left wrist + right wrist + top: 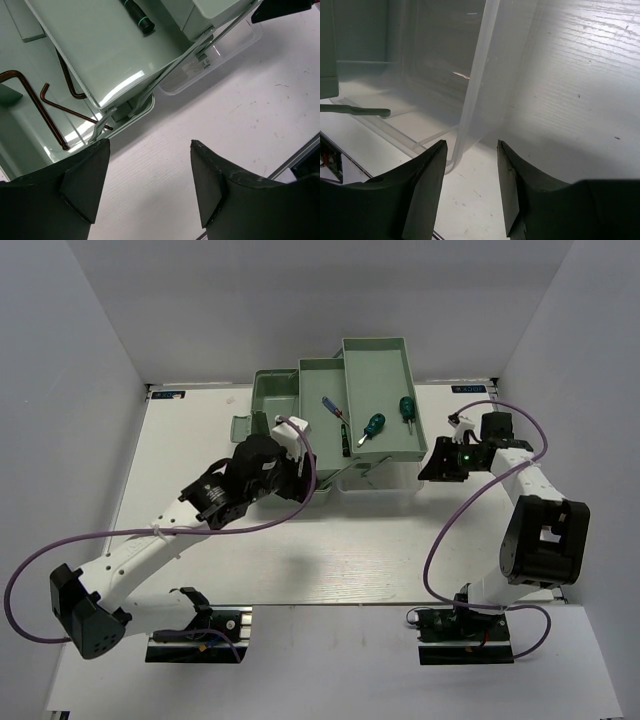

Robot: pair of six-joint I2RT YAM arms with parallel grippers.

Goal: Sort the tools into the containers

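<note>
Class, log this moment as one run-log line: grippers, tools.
left gripper: open, empty | right gripper: open, empty, at translucent lid | hex keys: in toolbox base | stubby screwdrivers: in right tray

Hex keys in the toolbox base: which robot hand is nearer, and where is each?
Left. The left hand hovers over the table just outside the base holding the hex keys; the right hand is by the clear lid, across the toolbox.

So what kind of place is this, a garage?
Probably a robot testing booth, not a garage: plain white walls box in a white table, black-and-white robot arms, left and right, are mounted at its near edge, and one pale mint-green toolbox sits staged.
</note>
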